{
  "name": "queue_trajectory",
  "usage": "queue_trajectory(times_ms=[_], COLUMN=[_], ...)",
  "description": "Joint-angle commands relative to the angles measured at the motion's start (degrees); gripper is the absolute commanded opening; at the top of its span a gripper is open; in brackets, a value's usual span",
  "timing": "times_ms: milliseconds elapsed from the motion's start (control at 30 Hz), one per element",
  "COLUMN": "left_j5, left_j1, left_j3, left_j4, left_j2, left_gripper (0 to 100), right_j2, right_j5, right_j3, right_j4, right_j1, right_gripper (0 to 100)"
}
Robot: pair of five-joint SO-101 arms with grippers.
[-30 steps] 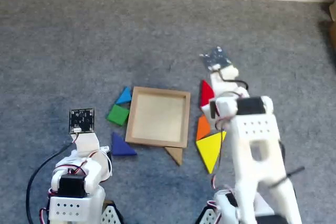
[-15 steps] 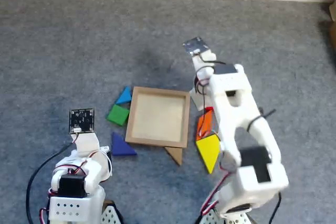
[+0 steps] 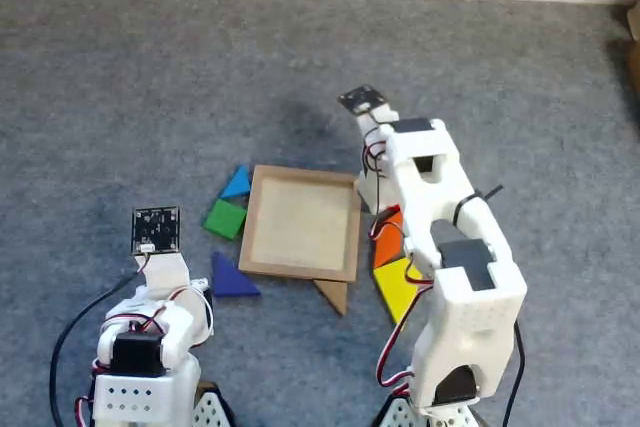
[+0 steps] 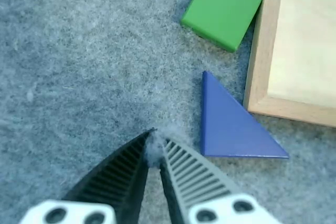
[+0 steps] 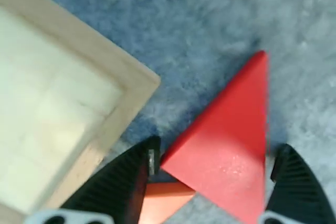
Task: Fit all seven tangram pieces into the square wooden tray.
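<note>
Tray (image 3: 247, 222) lies mid-frame, unfilled. The right gripper (image 5: 215, 174) straddles the red triangle (image 5: 226, 145) beside its upper-right corner, jaws wide, apparently to pinch it; the left gripper (image 4: 155, 153) rests closed, holding nothing, lower left.

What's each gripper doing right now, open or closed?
Left gripper: closed, empty, beside the blue triangle.
Right gripper: open, straddling the red triangle.

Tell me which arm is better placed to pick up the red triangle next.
Right. The right gripper stands open with a finger on each side of the red triangle, beside the tray corner. The left gripper is shut over carpet by the blue triangle, across the tray.
</note>
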Motion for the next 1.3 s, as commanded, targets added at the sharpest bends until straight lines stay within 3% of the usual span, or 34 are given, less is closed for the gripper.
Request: queue_trajectory(times_ms=[0,467,700,1000,1267], left_j5=[-0.09,-0.09,-0.09,-0.09,-0.09], left_j1=[-0.48,-0.48,-0.48,-0.48,-0.48], left_j3=[1.19,1.19,1.19,1.19,1.19], left_j4=[0.26,0.26,0.26,0.26,0.26], left_j2=[-0.57,-0.57,-0.57,-0.57,-0.57], left_gripper=[0,0,0,0,0], right_j2=[-0.22,-0.22,-0.22,-4.44,-9.89], right_j5=[2.46,2.73,2.73,2.64,2.55], right_j3=[-2.51,-2.15,-2.42,-4.97,-5.23], right_j4=[-0.66,-0.57,-0.57,-0.4,6.29], right_j1=[0.48,1.1,1.27,2.51,2.33], right_gripper=[33.2,32.9,16.7,16.3,16.7])
